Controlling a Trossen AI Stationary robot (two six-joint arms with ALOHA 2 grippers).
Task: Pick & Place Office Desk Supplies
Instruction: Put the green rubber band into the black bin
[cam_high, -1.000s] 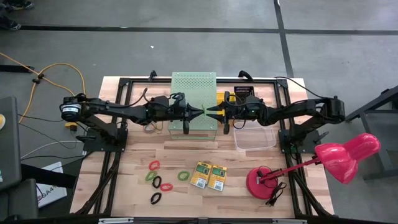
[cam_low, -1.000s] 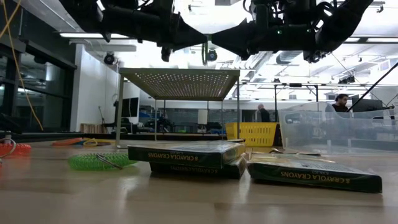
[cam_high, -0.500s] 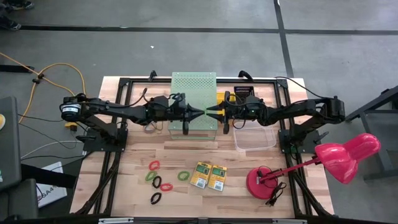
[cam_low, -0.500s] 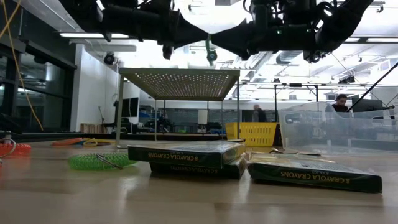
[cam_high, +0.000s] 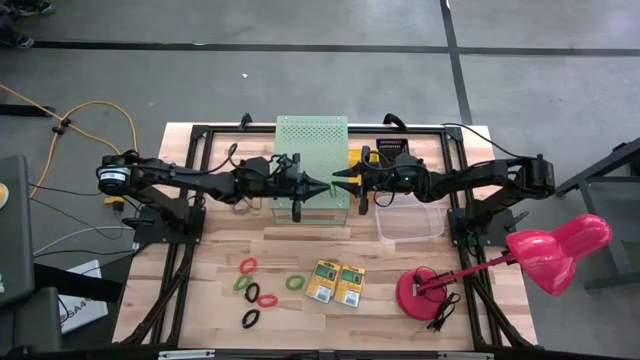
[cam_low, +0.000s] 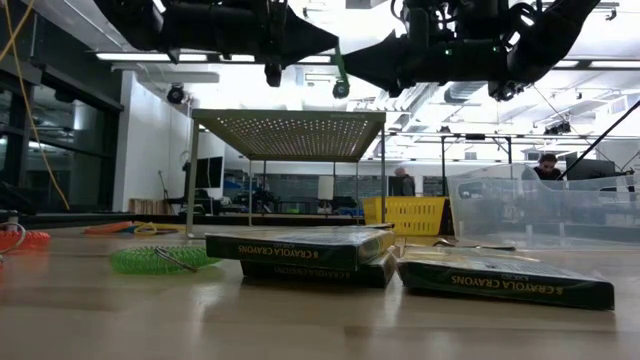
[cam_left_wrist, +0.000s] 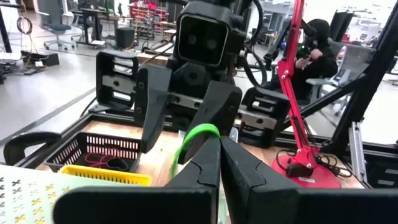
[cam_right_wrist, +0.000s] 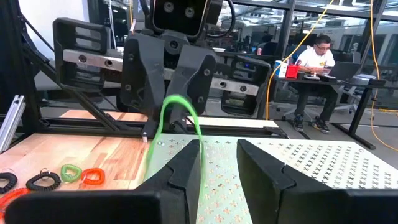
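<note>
The left gripper (cam_high: 322, 185) and the right gripper (cam_high: 338, 179) meet tip to tip above the pale-green perforated box (cam_high: 312, 136), and a green elastic band loop (cam_left_wrist: 194, 138) hangs between them. The left fingers (cam_left_wrist: 205, 163) are pressed together, pinching the loop at their tips. The right fingers (cam_right_wrist: 186, 163) stand spread, and the loop (cam_right_wrist: 179, 117) arches just ahead of them; whether it touches them cannot be told. The loop looks very light and soft, so it will likely bend and spring rather than hold its shape, and a thin strand can slide out of smooth pads. The safest hold is probably across a single strand, well inside the pads. The fingertips have almost no clearance from each other, so any approach needs care. Beneath the fingers the box top is flat, and its right edge lies close. Away from the fingers, the other band loops (cam_high: 248, 266) and three crayon boxes (cam_high: 335, 284) lie on the table (cam_high: 210, 250).
</note>
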